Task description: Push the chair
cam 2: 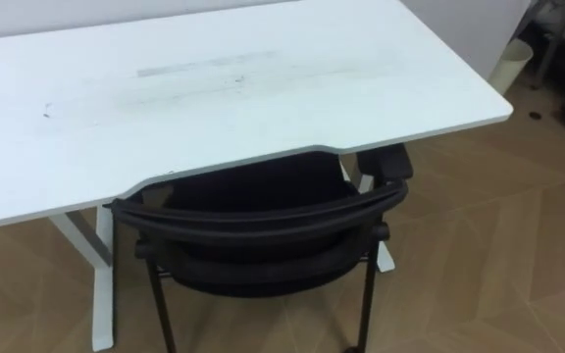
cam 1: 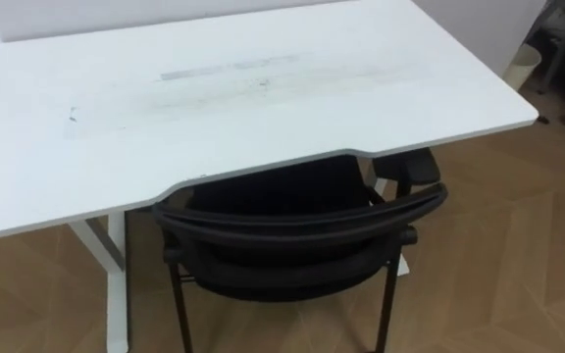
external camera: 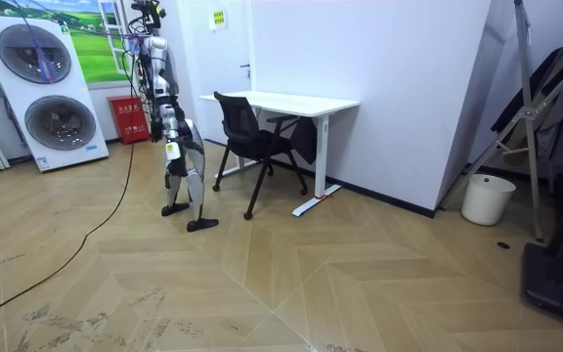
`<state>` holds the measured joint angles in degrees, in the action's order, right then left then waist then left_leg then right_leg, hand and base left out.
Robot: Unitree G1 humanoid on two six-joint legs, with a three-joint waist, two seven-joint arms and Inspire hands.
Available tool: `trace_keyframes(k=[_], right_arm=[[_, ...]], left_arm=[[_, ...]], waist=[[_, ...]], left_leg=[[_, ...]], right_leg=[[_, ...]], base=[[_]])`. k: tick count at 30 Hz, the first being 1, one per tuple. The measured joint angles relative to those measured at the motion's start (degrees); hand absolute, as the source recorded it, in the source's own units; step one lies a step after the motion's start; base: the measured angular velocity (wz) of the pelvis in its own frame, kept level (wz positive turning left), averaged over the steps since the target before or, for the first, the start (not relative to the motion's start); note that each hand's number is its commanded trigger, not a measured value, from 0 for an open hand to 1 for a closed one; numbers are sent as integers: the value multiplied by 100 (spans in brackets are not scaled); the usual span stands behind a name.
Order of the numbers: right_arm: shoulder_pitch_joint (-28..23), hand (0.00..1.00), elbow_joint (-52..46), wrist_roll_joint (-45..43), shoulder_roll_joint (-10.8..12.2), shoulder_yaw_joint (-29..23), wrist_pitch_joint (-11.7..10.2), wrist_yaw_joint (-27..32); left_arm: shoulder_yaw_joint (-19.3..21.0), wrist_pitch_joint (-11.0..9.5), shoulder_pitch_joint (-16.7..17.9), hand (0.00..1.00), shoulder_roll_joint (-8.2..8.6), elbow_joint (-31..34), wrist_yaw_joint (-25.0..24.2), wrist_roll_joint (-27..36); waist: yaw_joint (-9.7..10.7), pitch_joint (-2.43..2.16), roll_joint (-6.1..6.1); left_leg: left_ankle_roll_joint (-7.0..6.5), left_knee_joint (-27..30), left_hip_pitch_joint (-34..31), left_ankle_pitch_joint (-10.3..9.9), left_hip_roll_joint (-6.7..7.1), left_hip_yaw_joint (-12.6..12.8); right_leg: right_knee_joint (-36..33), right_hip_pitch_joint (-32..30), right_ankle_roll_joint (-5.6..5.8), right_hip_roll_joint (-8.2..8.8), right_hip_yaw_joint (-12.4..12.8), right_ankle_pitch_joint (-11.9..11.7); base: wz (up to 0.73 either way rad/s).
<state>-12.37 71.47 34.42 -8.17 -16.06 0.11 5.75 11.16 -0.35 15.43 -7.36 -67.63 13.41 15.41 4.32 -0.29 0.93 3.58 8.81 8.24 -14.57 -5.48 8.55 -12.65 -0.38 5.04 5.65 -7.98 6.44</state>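
Observation:
A black chair (cam 1: 302, 221) with a curved backrest stands right in front of me, its seat partly under the white desk (cam 1: 214, 98), in the curved cut-out of the front edge. Its armrest (cam 1: 412, 167) shows under the desk's right part. In the room view I stand upright a short step behind the chair (external camera: 247, 132), facing the desk (external camera: 291, 101). My right hand (external camera: 171, 149) hangs low at my side, apart from the backrest.
The desk's white leg (cam 1: 116, 284) stands left of the chair. A white bin (external camera: 487, 198) sits by the wall beyond the desk. Two stacked washing machines (external camera: 47, 98) and a red box (external camera: 130, 119) are behind me. Wooden floor spreads around.

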Motion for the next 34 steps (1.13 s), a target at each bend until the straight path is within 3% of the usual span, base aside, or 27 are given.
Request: trace_keyframes(k=[3,7,12,21,34], right_arm=[[248,0,-119,-53,5,256,1,-367],[281,0,-212,-148,58,372,15,-761],[280,0,-142,-343,225,676,258,-1102],[328,0,210,-346,227,821,375,-1277],[333,0,185,-348,214,1025,362,-1272]], left_arm=[[-257,-2,-339,0,3,87,-340,-71],[-336,8,-515,0,24,126,-535,-275],[-583,168,-669,0,37,92,-608,-655],[-688,168,-702,0,73,67,-634,-844],[-751,165,-726,0,98,60,-638,-842]], waist=[[7,-2,22],[10,-5,-5],[13,56,-76],[21,36,-99],[6,39,-92]], left_leg=[[-25,7,-43,24,-6,-3],[-29,8,-60,25,-2,0],[-30,-61,-72,25,8,3],[-30,-91,-71,25,3,1],[-30,-95,-57,25,-1,7]], right_leg=[[1,-40,-5,-10,1,-3],[17,-69,-3,-12,0,-3],[30,-95,18,-14,-3,11],[86,-82,18,-27,-10,11],[88,-66,18,-32,-1,10]], base=[[0],[0],[0],[0],[0]])
